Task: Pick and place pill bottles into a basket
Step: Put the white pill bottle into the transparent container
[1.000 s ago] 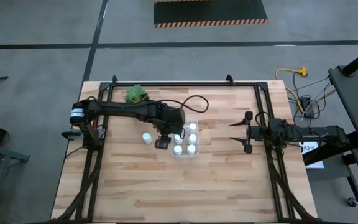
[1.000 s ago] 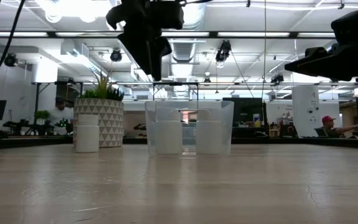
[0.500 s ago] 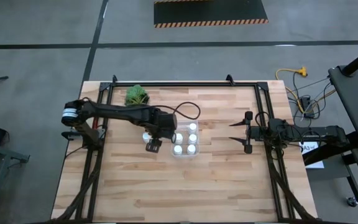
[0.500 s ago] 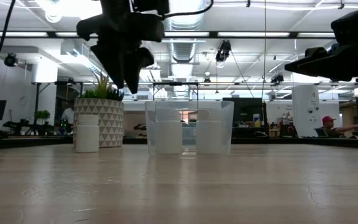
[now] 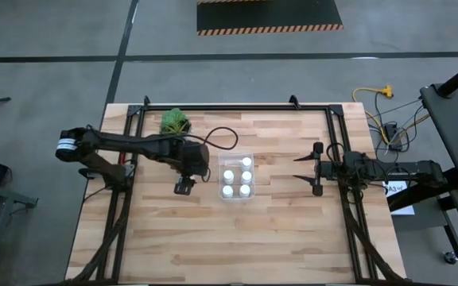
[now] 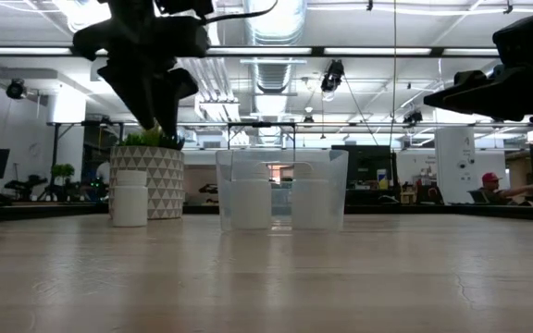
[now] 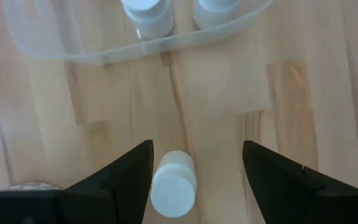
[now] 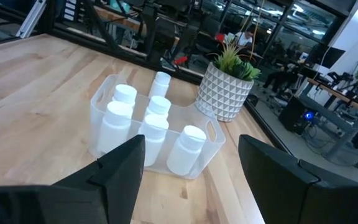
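One white pill bottle (image 7: 173, 185) stands upright on the table to the left of the basket, also seen in the low view (image 6: 130, 197). In the high view the arm hides it. My left gripper (image 7: 194, 180) is open and hovers above it (image 6: 158, 125), one finger on each side and well clear of the cap. The clear plastic basket (image 5: 230, 161) stands at the table's middle with several white bottles (image 5: 246, 176) upright in it. My right gripper (image 5: 307, 168) is open and empty, held above the table to the right of the basket.
A white patterned pot with a green plant (image 5: 174, 121) stands at the far left, just behind the loose bottle in the low view (image 6: 146, 180). Black frame rails (image 5: 118, 206) run along the table's left, right and far sides. Bare wood lies toward the near edge.
My left gripper has gone from beside the basket toward the table's left edge and now hangs over the loose bottle, still open. The bottles, the basket and my right arm have kept still.
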`<action>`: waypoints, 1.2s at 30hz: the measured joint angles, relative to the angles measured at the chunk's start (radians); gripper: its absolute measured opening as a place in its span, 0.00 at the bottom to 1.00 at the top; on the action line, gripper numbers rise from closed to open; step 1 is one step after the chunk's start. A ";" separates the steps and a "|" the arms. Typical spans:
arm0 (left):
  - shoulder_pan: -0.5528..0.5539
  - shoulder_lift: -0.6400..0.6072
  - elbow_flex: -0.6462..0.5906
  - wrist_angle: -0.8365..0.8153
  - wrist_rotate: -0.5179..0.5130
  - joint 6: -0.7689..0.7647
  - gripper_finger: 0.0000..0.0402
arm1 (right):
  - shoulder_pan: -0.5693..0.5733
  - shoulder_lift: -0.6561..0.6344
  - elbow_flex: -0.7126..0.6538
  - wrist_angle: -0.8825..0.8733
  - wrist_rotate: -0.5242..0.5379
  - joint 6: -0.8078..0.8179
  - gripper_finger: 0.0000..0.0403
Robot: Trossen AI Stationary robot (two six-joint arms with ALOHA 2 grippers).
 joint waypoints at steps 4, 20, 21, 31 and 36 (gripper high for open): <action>0.000 -0.013 -0.032 0.006 -0.016 -0.002 0.57 | 0.000 0.001 0.000 0.000 0.000 0.000 0.62; 0.002 -0.012 -0.150 0.059 -0.086 -0.025 0.57 | 0.000 0.006 0.000 0.000 0.001 0.000 0.62; 0.002 -0.012 -0.150 0.064 -0.086 -0.025 0.57 | 0.000 0.006 0.000 0.000 0.001 0.000 0.62; 0.010 -0.013 -0.162 0.079 -0.114 -0.025 0.57 | 0.000 0.006 0.000 0.000 0.001 0.000 0.62; 0.034 -0.013 -0.194 0.083 -0.118 -0.024 0.57 | 0.000 0.006 0.000 0.000 0.001 0.000 0.62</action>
